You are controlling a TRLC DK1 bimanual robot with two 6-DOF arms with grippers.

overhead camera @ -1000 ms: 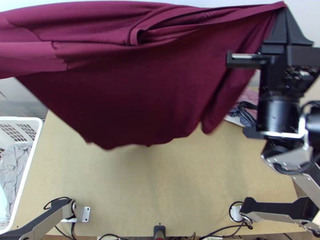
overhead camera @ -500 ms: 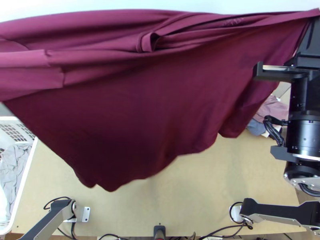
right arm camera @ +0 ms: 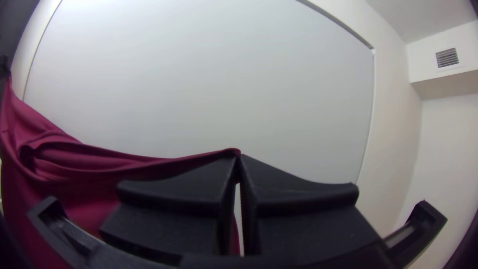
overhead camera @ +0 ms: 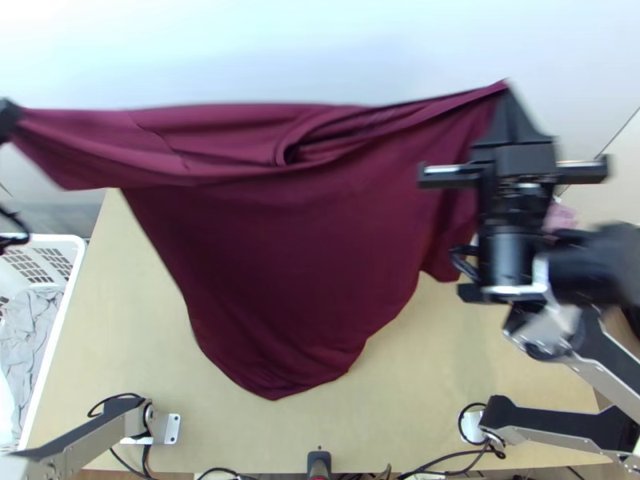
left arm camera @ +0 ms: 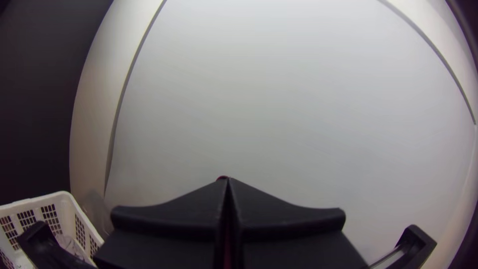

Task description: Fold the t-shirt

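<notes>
- Hanging over the light wooden table (overhead camera: 480,368), the maroon t-shirt (overhead camera: 280,256) drapes as a wide sheet: upper part gathered in folds, lower edge curved.
- Left gripper (overhead camera: 18,117): fingers closed on one upper end.
- Right gripper (overhead camera: 507,94): fingers closed on the opposite upper end.
- White basket (overhead camera: 40,238): beside the table, containing grey cloth (overhead camera: 28,332).

black and silver-grey body, with thin black cables (overhead camera: 459,420).
in the top view, at seven o'clock, the left arm (overhead camera: 76,454) has a pale metal plate (overhead camera: 174,428) with small holes; at five o'clock, the right arm (overhead camera: 544,416) has black and silver-grey links; at two o'clock, the right gripper (overhead camera: 506,90) has tapered black fingers (overhead camera: 514,128).
</notes>
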